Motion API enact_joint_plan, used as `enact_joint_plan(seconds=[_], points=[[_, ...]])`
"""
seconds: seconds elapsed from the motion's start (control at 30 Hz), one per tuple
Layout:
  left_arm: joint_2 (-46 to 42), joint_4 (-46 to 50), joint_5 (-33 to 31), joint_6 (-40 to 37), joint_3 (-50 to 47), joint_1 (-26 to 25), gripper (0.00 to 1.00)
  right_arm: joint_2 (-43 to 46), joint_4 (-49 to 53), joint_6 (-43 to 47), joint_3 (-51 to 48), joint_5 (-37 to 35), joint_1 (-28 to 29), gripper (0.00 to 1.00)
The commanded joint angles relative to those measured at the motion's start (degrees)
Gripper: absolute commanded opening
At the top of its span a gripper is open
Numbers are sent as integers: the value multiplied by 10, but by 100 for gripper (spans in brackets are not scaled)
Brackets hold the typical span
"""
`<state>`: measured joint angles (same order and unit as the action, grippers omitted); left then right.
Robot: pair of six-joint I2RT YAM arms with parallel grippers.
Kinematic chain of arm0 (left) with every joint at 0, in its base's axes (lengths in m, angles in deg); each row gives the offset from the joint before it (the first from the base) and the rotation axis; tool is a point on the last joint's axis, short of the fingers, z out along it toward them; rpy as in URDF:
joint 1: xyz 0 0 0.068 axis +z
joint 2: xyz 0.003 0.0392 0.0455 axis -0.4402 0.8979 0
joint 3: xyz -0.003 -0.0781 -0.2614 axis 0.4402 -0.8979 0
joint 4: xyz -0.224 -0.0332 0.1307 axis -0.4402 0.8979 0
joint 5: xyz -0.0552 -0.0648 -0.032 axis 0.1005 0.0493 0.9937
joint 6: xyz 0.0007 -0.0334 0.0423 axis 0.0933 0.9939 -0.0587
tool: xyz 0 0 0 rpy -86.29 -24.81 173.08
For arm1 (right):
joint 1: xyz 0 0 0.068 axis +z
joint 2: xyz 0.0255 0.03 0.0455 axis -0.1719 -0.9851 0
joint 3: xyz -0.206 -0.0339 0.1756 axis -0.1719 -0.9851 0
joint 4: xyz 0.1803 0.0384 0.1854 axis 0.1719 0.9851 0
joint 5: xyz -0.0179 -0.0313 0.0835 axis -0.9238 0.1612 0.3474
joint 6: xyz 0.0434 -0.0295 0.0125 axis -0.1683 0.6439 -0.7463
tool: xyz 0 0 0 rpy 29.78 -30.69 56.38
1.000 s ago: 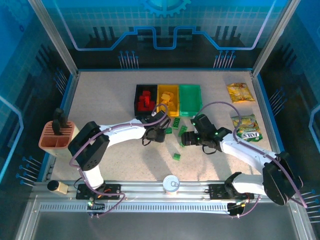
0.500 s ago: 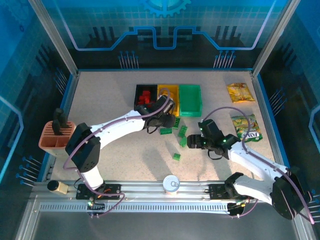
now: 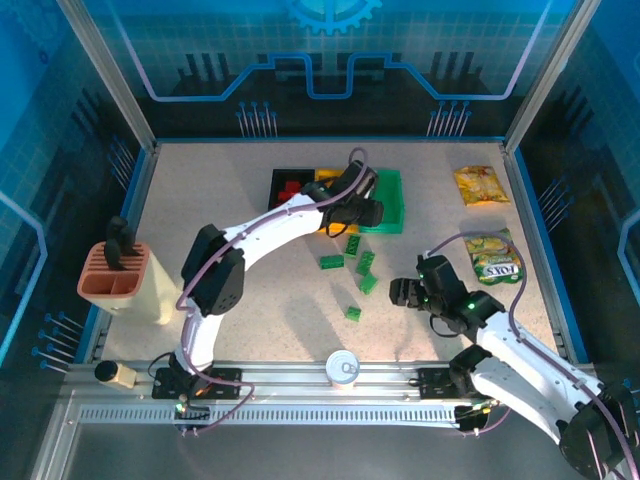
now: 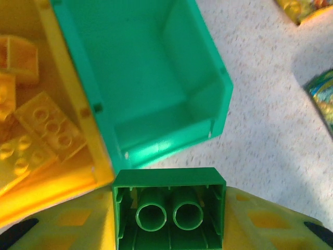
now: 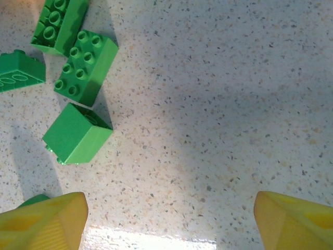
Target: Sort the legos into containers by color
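A black bin (image 3: 274,200) holding red bricks (image 3: 290,190) stands leftmost, with a yellow bin (image 4: 52,190) of yellow bricks (image 4: 49,127) beside it. The left claw (image 3: 367,212) grips a green brick (image 4: 169,208) at the near edge of the empty green bin (image 4: 145,67). Loose green bricks (image 5: 86,66) lie on the table (image 5: 234,104). The right claw (image 3: 402,293) gapes wide, holding nothing.

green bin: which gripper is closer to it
Left. The left gripper, shut on a green lego, hangs at the near-left corner of the green bin; the open right gripper sits well nearer the bases, beside loose green legos.
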<state>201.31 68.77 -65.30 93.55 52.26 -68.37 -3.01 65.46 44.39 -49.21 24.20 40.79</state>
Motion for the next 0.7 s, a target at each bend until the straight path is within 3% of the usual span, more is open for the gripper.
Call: enact_joint_plan(seconds=[0.0,0.33,0.53,0.67], points=[[40,32,20,-3,79,12,46,17,21,-8,-10,-2,-9,84],[141,87,25,0,238,28,51,45,16,-21,-32,27,-11,84],[152,98,32,24,292,32,78,41,10,-25,-29,42,-11,82],[97,67,40,24,256,26,81,40,9,-28,-30,45,-11,82]])
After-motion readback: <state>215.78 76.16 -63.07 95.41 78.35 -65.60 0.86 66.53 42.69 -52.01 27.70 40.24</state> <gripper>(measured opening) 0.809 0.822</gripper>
